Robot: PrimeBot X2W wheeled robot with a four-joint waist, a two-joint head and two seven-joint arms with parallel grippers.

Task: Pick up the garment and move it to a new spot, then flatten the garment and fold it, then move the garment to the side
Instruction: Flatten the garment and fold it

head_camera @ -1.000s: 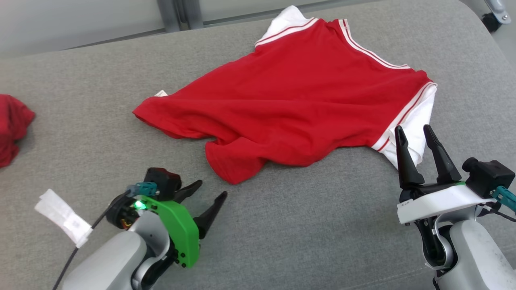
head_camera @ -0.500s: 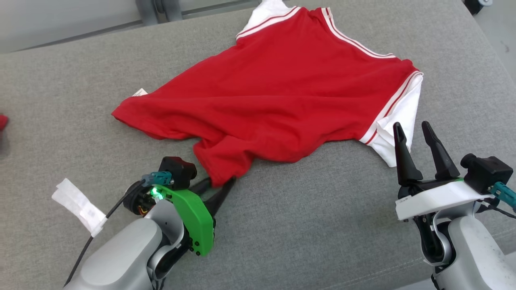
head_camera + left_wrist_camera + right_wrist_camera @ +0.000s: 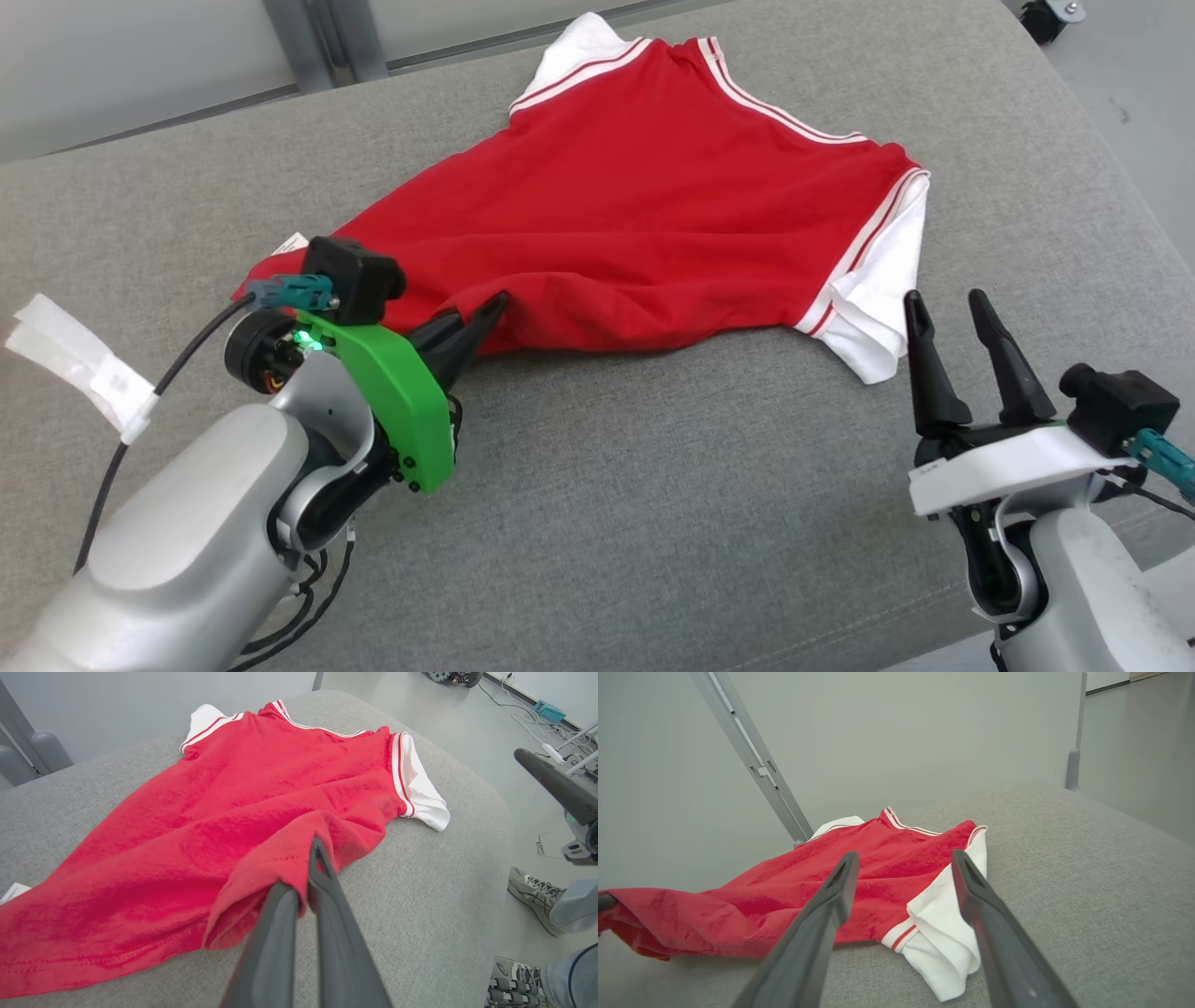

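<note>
The red T-shirt (image 3: 653, 187) lies on the grey fabric cushion (image 3: 653, 485). Its long axis runs on a diagonal, from the hem at the robot's near left to the striped neckline at the far right. One white sleeve (image 3: 873, 308) points toward the near right and the other white sleeve (image 3: 560, 56) toward the cushion's back edge. A small white label (image 3: 290, 245) pokes out at the left edge. Bare cushion stretches in front of the shirt and between the two arms, and its rounded right edge runs past the near sleeve. The left gripper (image 3: 485, 317) reaches in low from the lower left, its jaws clamped on a raised fold of the hem. The right gripper (image 3: 943, 301) stands just beside the near sleeve with its fingers pointing away from the robot, jaws apart and holding nothing.
</note>
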